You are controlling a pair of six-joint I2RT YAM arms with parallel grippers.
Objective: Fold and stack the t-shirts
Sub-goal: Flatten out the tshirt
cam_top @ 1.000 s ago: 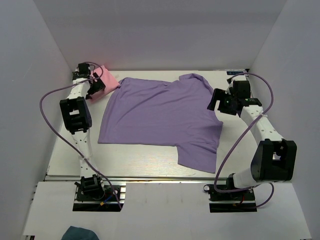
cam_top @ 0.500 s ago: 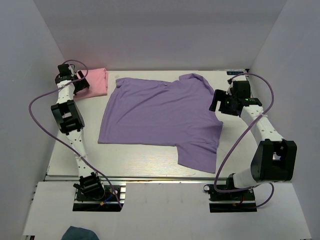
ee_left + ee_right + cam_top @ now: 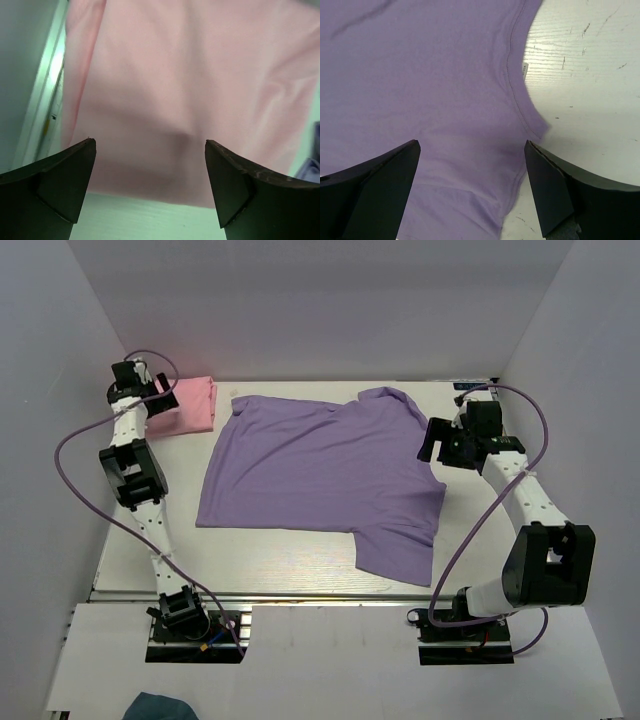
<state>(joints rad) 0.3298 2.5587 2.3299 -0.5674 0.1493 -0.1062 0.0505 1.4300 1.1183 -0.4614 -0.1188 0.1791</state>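
The white wood-grain table [image 3: 290, 562] carries a lavender-purple cloth t-shirt [image 3: 320, 475] spread flat at centre and a folded light pink cloth t-shirt [image 3: 192, 408] at upper left.

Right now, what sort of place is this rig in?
Likely a lab test booth, not a home. Plain white walls box in a white table. The left arm and right arm are bolted at its near edge. A purple shirt and a folded pink shirt lie on it.

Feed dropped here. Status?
Left gripper open over folded pink shirt. Right gripper open over purple shirt, spread unfolded. Nothing in the way.
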